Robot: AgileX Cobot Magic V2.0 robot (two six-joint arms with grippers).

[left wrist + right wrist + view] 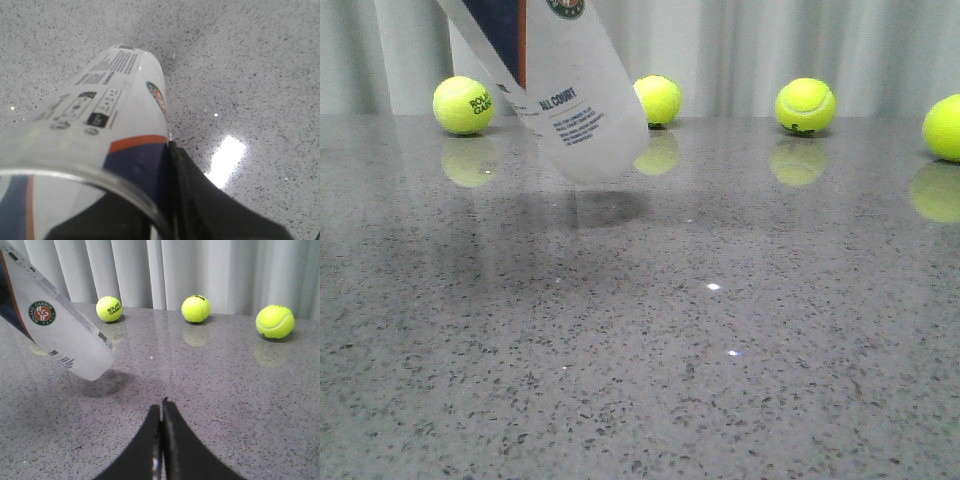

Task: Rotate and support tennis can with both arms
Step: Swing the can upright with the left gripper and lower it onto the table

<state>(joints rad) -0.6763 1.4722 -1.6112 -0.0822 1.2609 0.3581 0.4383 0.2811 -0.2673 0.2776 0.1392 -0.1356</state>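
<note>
**Can's off the counter and tilted, only one arm on it so far**

The tennis can (575, 95) is held tilted above the speckled counter (720, 330), rounded lower end hanging over its own shadow, left of centre and toward the far side. In the left wrist view the left gripper (172, 200) is seen pressed against the can's navy panel near the open rim, so it's judged to be clamped on the upper part, though only one of the fingers (200, 200) is actually shown. The right gripper (161, 440) is seen low and near, fingers pinched together on nothing, well apart from the can.

The tube is probably light, smooth and a bit squashy, so slipping or denting is a risk. Support is best given under the lower rounded end. Four tennis balls (805, 106) are lined up at the far edge.
</note>
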